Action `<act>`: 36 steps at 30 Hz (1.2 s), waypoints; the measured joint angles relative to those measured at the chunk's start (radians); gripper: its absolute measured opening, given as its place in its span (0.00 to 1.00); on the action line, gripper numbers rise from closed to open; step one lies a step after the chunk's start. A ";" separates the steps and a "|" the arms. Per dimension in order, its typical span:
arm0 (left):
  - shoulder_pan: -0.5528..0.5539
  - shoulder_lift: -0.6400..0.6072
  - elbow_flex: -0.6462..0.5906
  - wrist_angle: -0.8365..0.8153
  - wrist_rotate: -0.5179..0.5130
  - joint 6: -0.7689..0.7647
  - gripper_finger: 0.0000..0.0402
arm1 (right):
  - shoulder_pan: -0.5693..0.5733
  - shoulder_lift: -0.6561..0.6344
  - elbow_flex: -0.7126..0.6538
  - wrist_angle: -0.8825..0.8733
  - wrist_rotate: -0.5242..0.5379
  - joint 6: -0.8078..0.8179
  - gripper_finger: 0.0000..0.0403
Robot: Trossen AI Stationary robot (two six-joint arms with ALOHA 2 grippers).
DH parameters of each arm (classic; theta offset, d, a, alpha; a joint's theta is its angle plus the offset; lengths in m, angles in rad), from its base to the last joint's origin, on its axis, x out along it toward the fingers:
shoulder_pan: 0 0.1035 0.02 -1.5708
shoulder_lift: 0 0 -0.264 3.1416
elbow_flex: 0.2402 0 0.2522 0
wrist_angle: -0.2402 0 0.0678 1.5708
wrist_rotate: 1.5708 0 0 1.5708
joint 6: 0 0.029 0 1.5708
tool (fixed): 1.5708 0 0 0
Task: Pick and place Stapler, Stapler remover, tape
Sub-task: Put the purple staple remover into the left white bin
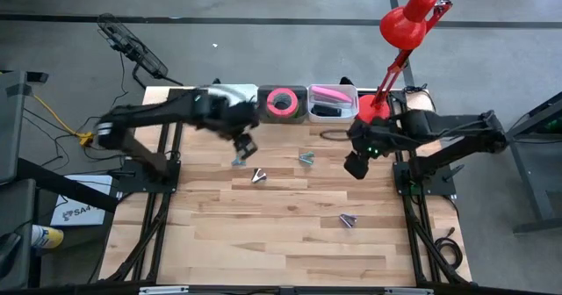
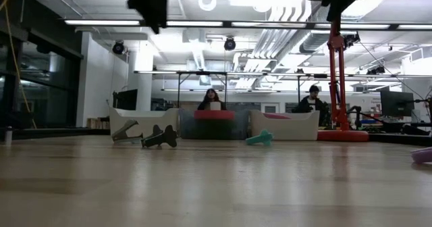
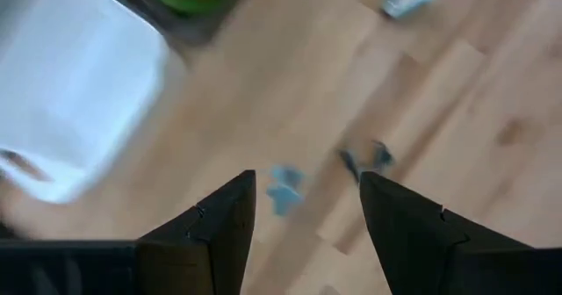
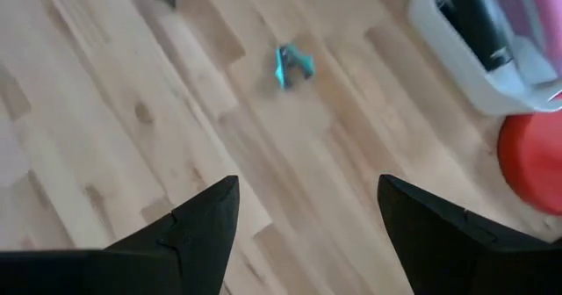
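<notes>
The left gripper [image 1: 247, 145] hangs above the desk [image 1: 281, 242], just in front of the white bin [image 1: 230, 96] at the desk's far edge. Its fingers [image 3: 219, 220] stand apart with nothing between them. In the left wrist view, a small blue remover [image 3: 283, 190] lies on the wood right below the gap, with a darker one [image 3: 369, 159] just beside it.

The right gripper [image 1: 356, 166] hovers off the desk in front of the red lamp base [image 1: 371, 107]. Its fingers [image 4: 206, 216] are also spread wide and empty. The right wrist view shows a teal remover [image 4: 290, 64] on the wood well ahead of them.

The tape [image 1: 281, 102], a pink roll with a green edge, sits in the dark middle bin [image 1: 283, 115], between the white bin and the clear bin [image 1: 332, 104]. The clear bin holds a pink stapler [image 1: 332, 94] and a black stapler [image 1: 327, 111].

Four removers lie loose on the desk in front of the bins: the blue one [image 1: 238, 161] by the left gripper, a dark one [image 1: 257, 176] just nearer than it, the teal one [image 1: 306, 158] in front of the clear bin, and one more [image 1: 349, 219] well apart, toward the near side.

In the low view, two people sit at desks in the room beyond.
</notes>
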 joint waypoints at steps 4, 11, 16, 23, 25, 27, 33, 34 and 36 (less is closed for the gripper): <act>-0.066 -0.210 -0.303 0.208 0.067 -0.120 0.50 | 0.059 0.000 -0.080 0.014 -0.017 0.022 0.65; -0.208 -0.472 -0.605 0.411 0.104 -0.318 0.50 | 0.140 0.000 -0.282 0.151 -0.196 0.060 0.65; -0.323 -0.567 -0.679 0.446 0.066 -0.375 0.50 | 0.197 0.000 -0.449 0.349 -0.305 0.134 0.65; -0.456 -0.591 -0.688 0.462 -0.025 -0.412 0.50 | 0.253 0.000 -0.636 0.585 -0.386 0.216 0.65; -0.477 -0.588 -0.689 0.466 -0.029 -0.422 0.50 | 0.266 0.000 -0.681 0.654 -0.404 0.258 0.65; -0.497 -0.587 -0.689 0.473 -0.040 -0.430 0.50 | 0.289 0.003 -0.719 0.739 -0.414 0.309 0.65; -0.540 -0.587 -0.689 0.473 -0.103 -0.467 0.50 | 0.391 0.052 -0.755 0.858 -0.363 0.392 0.65; -0.545 -0.587 -0.689 0.473 -0.103 -0.471 0.50 | 0.408 0.063 -0.755 0.871 -0.345 0.400 0.65; -0.552 -0.587 -0.689 0.474 -0.105 -0.474 0.50 | 0.444 0.088 -0.753 0.897 -0.294 0.414 0.65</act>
